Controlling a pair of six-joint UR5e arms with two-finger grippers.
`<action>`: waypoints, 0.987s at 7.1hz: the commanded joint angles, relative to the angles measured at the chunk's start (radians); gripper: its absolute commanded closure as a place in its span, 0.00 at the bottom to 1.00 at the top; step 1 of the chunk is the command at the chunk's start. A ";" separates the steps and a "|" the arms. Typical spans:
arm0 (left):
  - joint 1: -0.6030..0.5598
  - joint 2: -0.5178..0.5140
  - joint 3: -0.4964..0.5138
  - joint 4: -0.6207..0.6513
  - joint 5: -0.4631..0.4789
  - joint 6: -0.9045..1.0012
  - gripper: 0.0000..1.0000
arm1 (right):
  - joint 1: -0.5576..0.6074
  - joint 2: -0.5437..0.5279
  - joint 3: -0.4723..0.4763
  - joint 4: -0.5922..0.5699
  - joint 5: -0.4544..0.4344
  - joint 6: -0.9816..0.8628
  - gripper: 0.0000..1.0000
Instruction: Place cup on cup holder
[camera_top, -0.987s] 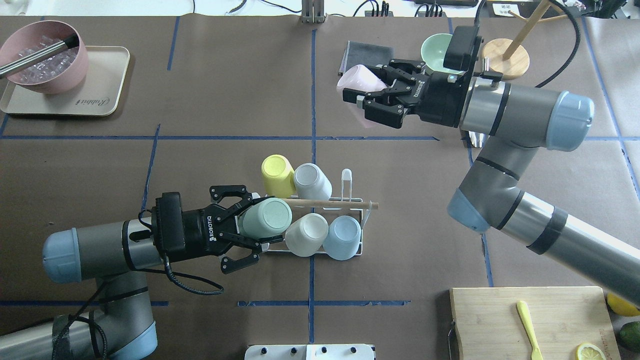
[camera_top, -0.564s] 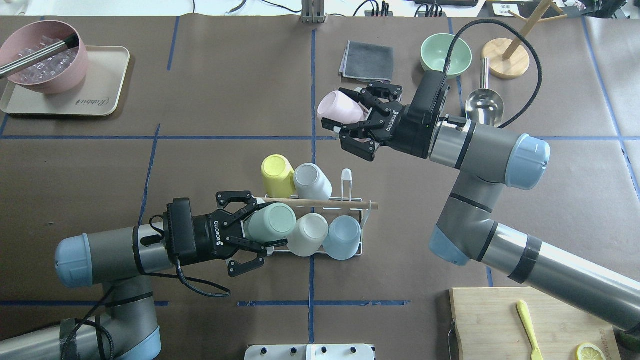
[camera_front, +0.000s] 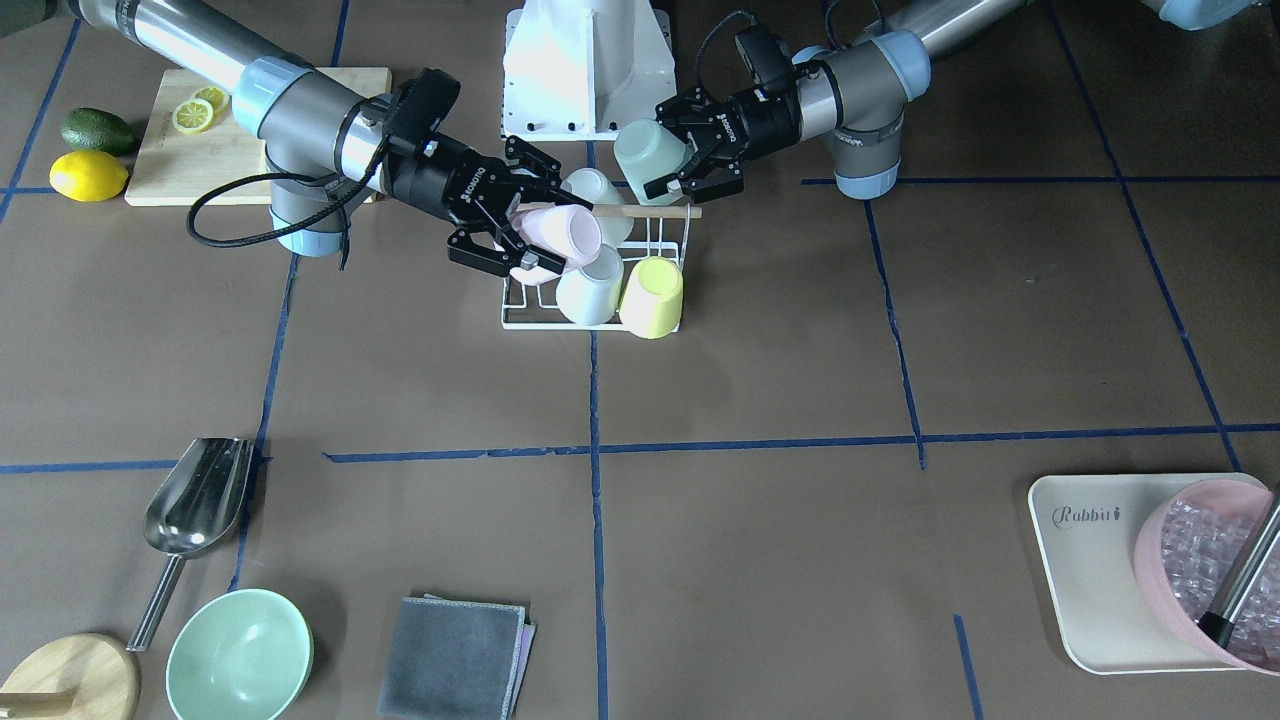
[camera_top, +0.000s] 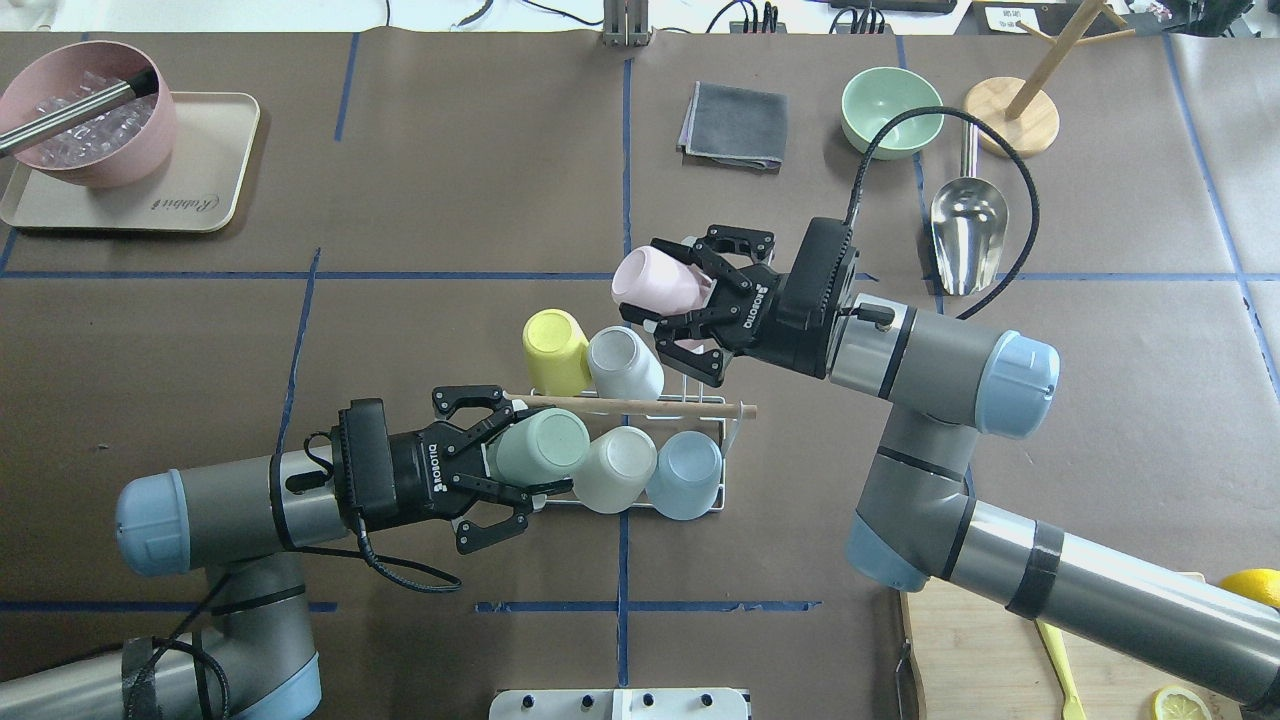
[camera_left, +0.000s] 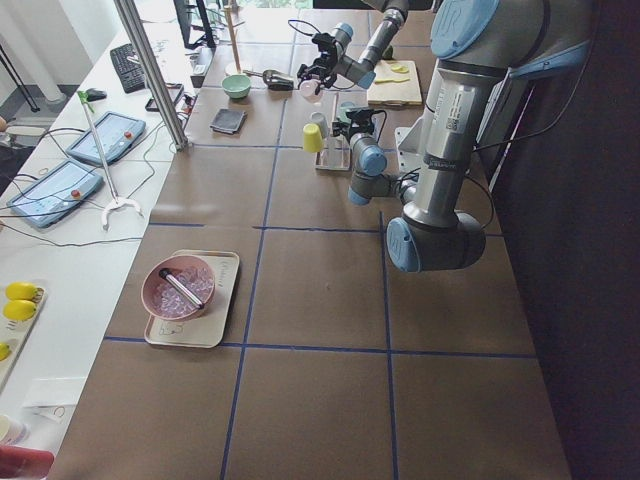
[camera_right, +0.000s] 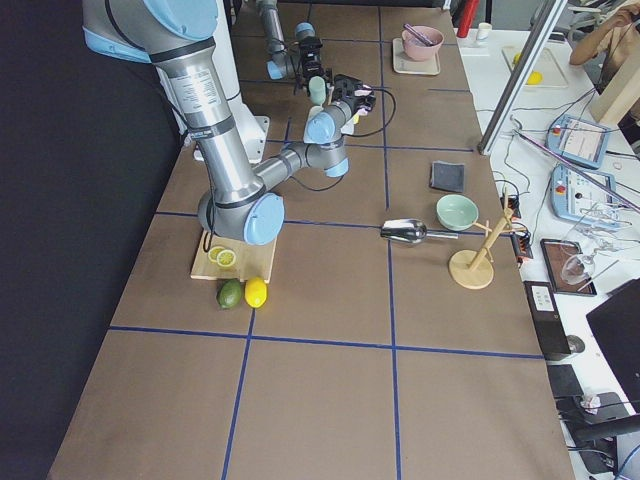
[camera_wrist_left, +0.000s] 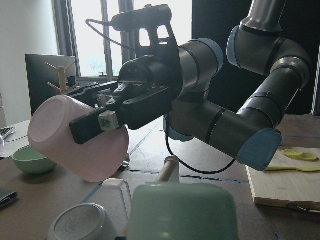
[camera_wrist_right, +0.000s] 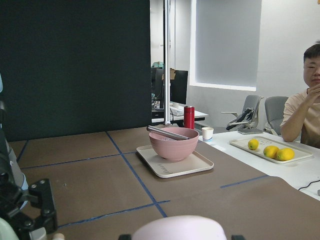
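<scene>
The cup holder (camera_top: 733, 430) is a white wire rack with a wooden rod (camera_top: 650, 405) across its top, at the table's middle. Yellow (camera_top: 555, 343), grey (camera_top: 625, 362), white (camera_top: 615, 468) and blue (camera_top: 686, 472) cups sit upside down on it. My left gripper (camera_top: 522, 450) is shut on a mint green cup (camera_top: 540, 443) at the rack's near left end. My right gripper (camera_top: 678, 310) is shut on a pink cup (camera_top: 652, 283), tilted, just above the rack's far right side. The left wrist view shows the pink cup (camera_wrist_left: 75, 137) hovering above a free prong (camera_wrist_left: 117, 186).
A pink bowl (camera_top: 88, 110) with ice sits on a beige tray (camera_top: 205, 190) at the far left. A grey cloth (camera_top: 733, 125), green bowl (camera_top: 890, 98), metal scoop (camera_top: 965, 225) and wooden stand (camera_top: 1010, 115) lie at the far right. A cutting board (camera_front: 240, 130) is near the right arm's base.
My right arm has carried the pink cup from the far right by the green bowl toward me, to just above the rack. My left gripper with the green cup lowered slightly.
</scene>
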 joint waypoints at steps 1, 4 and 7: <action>0.000 0.008 0.002 -0.047 0.010 0.000 0.00 | -0.012 -0.020 -0.006 0.005 -0.007 -0.005 1.00; 0.000 0.009 -0.001 -0.073 0.010 -0.002 0.00 | -0.016 -0.029 -0.040 0.077 -0.005 -0.005 1.00; -0.033 0.028 -0.114 -0.066 0.061 -0.009 0.00 | -0.022 -0.032 -0.049 0.103 -0.005 -0.005 1.00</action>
